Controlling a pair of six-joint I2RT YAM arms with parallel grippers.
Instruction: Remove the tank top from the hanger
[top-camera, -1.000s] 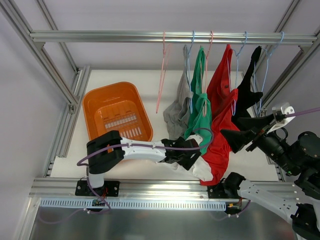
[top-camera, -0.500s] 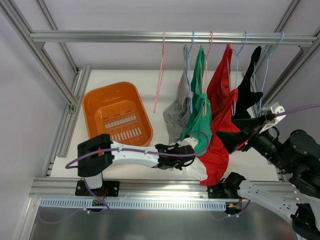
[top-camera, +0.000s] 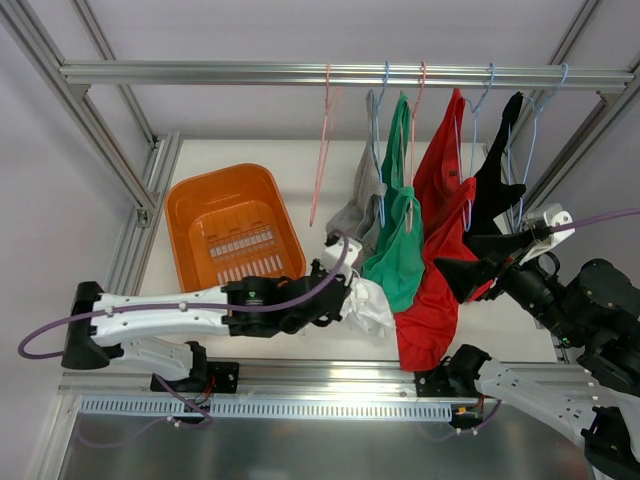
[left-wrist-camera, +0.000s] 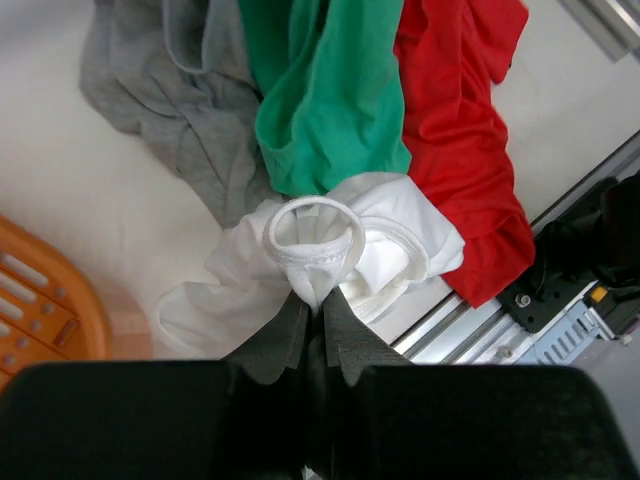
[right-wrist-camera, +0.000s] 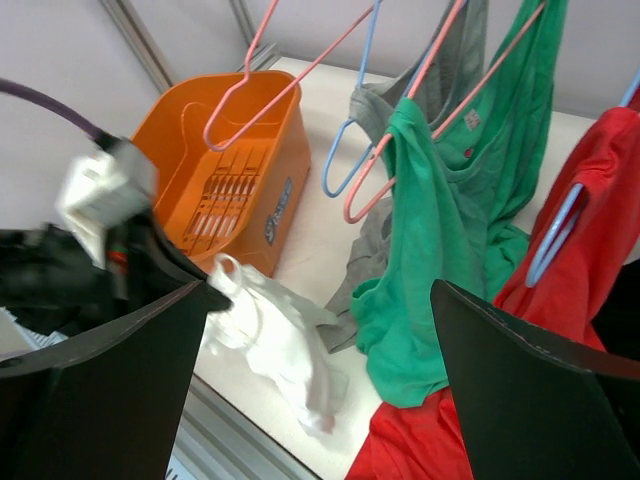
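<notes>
Top view, left gripper: my left arm reaches across the front of the table; the jaws are pinched shut on the white tank top.
Top view, tank top: it lies bunched low near the front edge, just beside the hems of the green top and red top. I judge it free of the bare pink hanger.
Top view, right gripper: spread wide, holding nothing, near the red top.
Left wrist view, grip: my fingers clamp a rolled hem loop, with most of the cloth hanging loose beyond it.
Left wrist view, doing it well: the hold is thin, so I should draw away slowly towards the orange basket and keep the cloth from dragging the green hem.
Right wrist view, fingers: both stand far apart and empty; the tank top lies below, between them.
Right wrist view, caution: I should keep this arm off the hanging garments.
</notes>
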